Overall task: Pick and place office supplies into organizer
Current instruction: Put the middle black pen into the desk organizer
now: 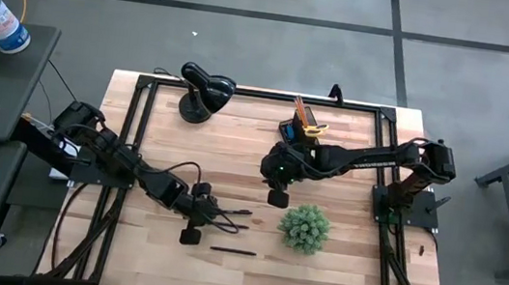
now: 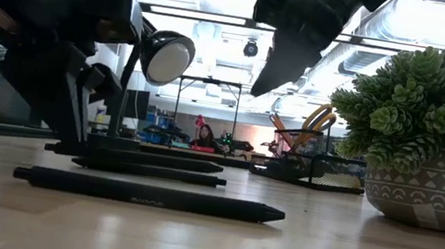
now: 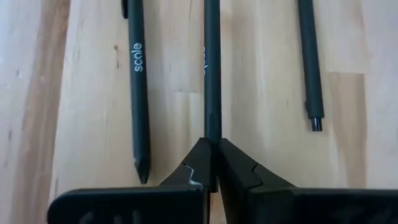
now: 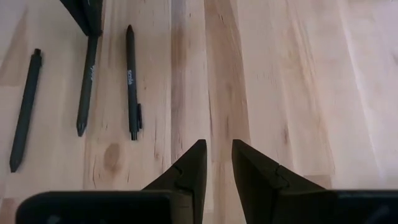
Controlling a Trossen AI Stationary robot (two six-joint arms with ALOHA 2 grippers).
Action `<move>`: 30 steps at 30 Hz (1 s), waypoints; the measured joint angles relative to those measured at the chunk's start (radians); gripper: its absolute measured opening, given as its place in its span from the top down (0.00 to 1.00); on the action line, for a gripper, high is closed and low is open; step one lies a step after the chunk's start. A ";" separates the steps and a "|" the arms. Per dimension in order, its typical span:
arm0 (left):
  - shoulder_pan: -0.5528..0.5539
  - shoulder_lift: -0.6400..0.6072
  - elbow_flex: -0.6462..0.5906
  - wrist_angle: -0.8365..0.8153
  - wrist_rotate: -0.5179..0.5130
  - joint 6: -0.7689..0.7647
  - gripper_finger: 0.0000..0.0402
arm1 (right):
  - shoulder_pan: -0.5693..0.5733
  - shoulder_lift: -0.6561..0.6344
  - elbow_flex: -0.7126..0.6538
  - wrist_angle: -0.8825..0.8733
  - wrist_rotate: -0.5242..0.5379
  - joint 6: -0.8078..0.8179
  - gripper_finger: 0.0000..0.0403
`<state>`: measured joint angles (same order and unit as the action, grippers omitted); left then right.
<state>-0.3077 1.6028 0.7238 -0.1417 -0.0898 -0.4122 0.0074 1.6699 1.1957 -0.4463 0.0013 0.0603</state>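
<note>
Three thin black pens lie flat on the wood: the far one (image 1: 229,211) (image 3: 138,93), the middle one (image 1: 223,224) (image 3: 211,68) and the near one (image 1: 233,251) (image 2: 147,194) (image 3: 309,62). My left gripper (image 1: 195,217) (image 3: 212,155) is down at the table and shut on the middle pen. My right gripper (image 1: 277,197) (image 4: 217,158) hangs open with a narrow gap above bare wood, between the organizer (image 1: 303,125) (image 2: 313,165) and the plant. The organizer holds yellow-handled scissors (image 2: 319,118) and pencils upright. My left gripper pinches the middle pen by its left end (image 3: 212,134) between the two fingertips (image 3: 198,158). The fingers come low from the table's left and lie along the pen. The pen stretches away from them toward the table's right, lying on the wood.
A green spiky plant in a patterned pot (image 1: 304,228) (image 2: 429,145) stands right of the pens. A black domed desk lamp (image 1: 205,89) (image 2: 166,57) stands at the far left. Bare wood lies along the near edge.
</note>
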 joint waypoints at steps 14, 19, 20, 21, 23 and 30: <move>0.002 -0.076 0.002 0.002 -0.081 0.030 1.00 | -0.062 -0.181 0.000 -0.186 0.207 -0.013 0.82; 0.052 -0.139 0.002 -0.002 -0.097 0.070 1.00 | -0.080 -0.244 0.000 -0.219 0.252 0.018 0.82; 0.066 -0.152 0.002 -0.002 -0.100 0.085 1.00 | -0.080 -0.258 0.000 -0.222 0.260 0.026 0.82; 0.081 -0.165 0.002 -0.002 -0.102 0.098 1.00 | -0.080 -0.269 0.000 -0.226 0.267 0.035 0.82; 0.114 -0.190 0.002 0.001 -0.102 0.122 1.00 | -0.080 -0.295 0.000 -0.226 0.277 0.053 0.82; 0.222 -0.282 0.029 0.011 -0.113 0.230 1.00 | -0.079 -0.350 0.000 -0.244 0.280 0.108 0.82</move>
<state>-0.0852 1.3211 0.7529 -0.1309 -0.2030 -0.1820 -0.0719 1.3200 1.1957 -0.6901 0.2810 0.1684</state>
